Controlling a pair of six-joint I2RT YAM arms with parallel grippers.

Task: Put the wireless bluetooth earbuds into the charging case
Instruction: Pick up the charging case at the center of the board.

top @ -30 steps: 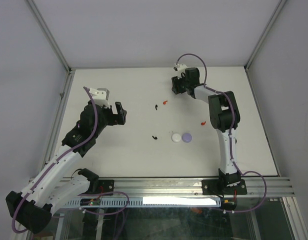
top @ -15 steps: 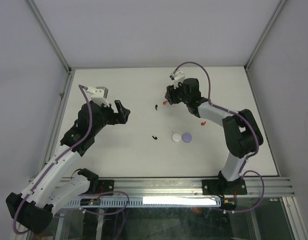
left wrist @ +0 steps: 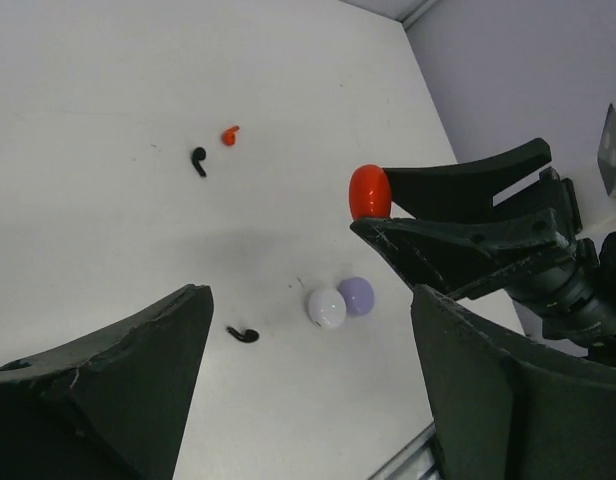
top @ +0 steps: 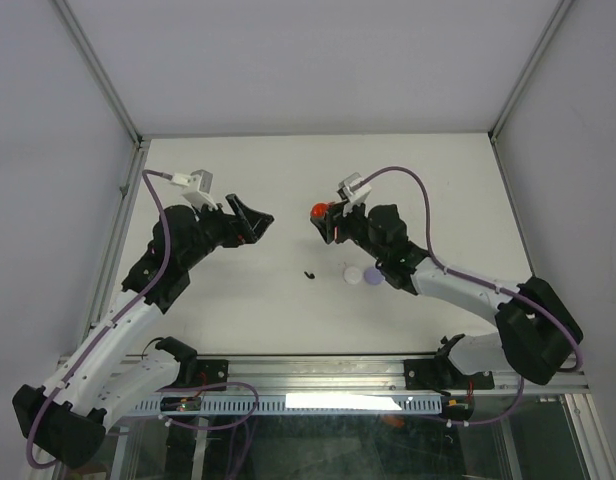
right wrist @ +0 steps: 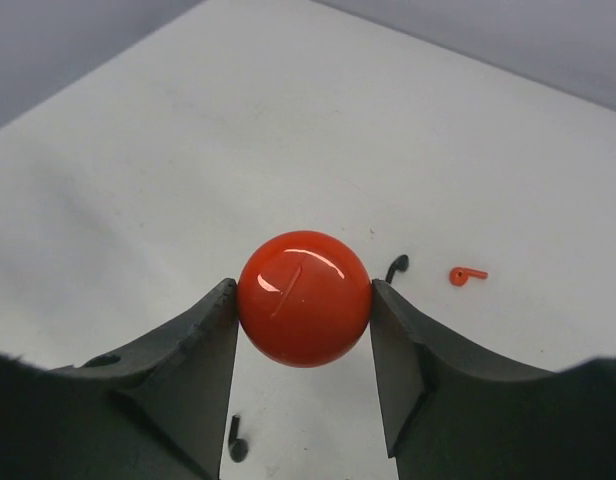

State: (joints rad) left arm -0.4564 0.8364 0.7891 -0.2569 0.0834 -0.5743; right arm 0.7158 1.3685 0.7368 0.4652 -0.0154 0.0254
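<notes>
My right gripper point(top: 322, 214) is shut on a glossy red round charging case point(right wrist: 304, 298), held above the middle of the table; the case also shows in the left wrist view point(left wrist: 369, 192). Below it lie a black earbud point(right wrist: 396, 267) and a red earbud point(right wrist: 466, 274), with another black earbud point(right wrist: 236, 440) nearer. My left gripper point(top: 251, 218) hangs open and empty just left of the red case. Between its fingers point(left wrist: 138, 380) I see a black earbud point(left wrist: 243, 335) on the table.
A white round case point(top: 352, 273) and a lilac round case point(top: 371, 275) sit touching side by side right of the near black earbud point(top: 308, 274). The white table point(top: 238, 300) ends at a metal rail along the near edge.
My right gripper has swung from the back of the table toward the middle, carrying the red case. The left gripper has shifted right and slightly back, toward it.
</notes>
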